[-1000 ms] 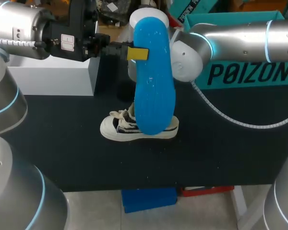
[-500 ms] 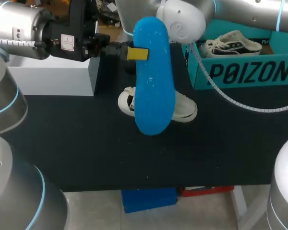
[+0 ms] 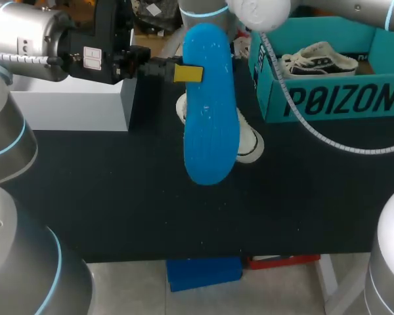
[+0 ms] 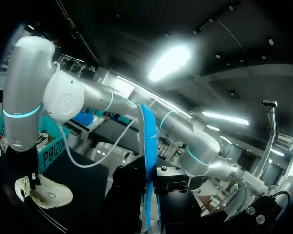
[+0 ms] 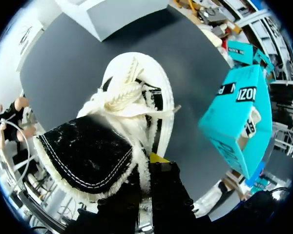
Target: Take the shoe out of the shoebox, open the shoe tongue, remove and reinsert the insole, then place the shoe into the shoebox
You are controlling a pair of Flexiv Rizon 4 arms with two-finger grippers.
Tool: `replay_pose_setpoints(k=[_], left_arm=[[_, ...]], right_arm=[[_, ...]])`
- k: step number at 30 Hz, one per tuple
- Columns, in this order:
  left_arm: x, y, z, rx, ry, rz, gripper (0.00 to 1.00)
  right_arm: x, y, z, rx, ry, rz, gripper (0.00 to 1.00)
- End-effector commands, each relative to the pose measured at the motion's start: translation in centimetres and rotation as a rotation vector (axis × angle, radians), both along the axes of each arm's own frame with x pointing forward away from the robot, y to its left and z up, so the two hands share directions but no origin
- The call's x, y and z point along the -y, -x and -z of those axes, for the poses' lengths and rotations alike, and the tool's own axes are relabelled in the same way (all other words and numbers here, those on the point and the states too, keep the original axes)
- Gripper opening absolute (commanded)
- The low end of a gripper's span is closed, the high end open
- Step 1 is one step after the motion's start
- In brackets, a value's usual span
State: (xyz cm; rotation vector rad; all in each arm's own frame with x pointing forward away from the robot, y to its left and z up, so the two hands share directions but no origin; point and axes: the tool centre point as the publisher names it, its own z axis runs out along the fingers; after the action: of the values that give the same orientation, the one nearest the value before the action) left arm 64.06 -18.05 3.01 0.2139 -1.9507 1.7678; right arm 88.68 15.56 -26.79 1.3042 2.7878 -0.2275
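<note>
Blue insole (image 3: 210, 111) pinched upright in left gripper (image 3: 188, 73), right gripper (image 5: 151, 160) clamped on shoe (image 5: 132, 100).

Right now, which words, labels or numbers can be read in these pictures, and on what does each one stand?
"POIZON": dark letters on the front wall of the teal shoebox.
White stickers on the left arm: too small to read.

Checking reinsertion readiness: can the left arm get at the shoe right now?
Probably, though only with the blue insole the left gripper is shut on; the shoe is nearby in the right gripper, nothing visible between them.
</note>
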Motion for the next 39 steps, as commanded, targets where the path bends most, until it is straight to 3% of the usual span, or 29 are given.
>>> replay_pose_setpoints(k=[1, 10, 19, 39], left_arm=[[0.1, 0.0, 0.1, 0.001, 0.0, -0.002, 0.0], [0.1, 0.0, 0.1, 0.001, 0.0, -0.002, 0.0], [0.1, 0.0, 0.1, 0.001, 0.0, -0.002, 0.0], [0.1, 0.0, 0.1, 0.001, 0.0, -0.002, 0.0]], right_arm=[[0.4, 0.1, -0.3, 0.091, -0.123, 0.826, 0.0], [0.2, 0.5, 0.7, 0.106, -0.155, 0.926, 0.0], [-1.3, 0.9, 3.0, 0.144, -0.177, 0.864, 0.0], [-2.3, -0.1, 8.8, 0.104, -0.211, 0.704, 0.0]])
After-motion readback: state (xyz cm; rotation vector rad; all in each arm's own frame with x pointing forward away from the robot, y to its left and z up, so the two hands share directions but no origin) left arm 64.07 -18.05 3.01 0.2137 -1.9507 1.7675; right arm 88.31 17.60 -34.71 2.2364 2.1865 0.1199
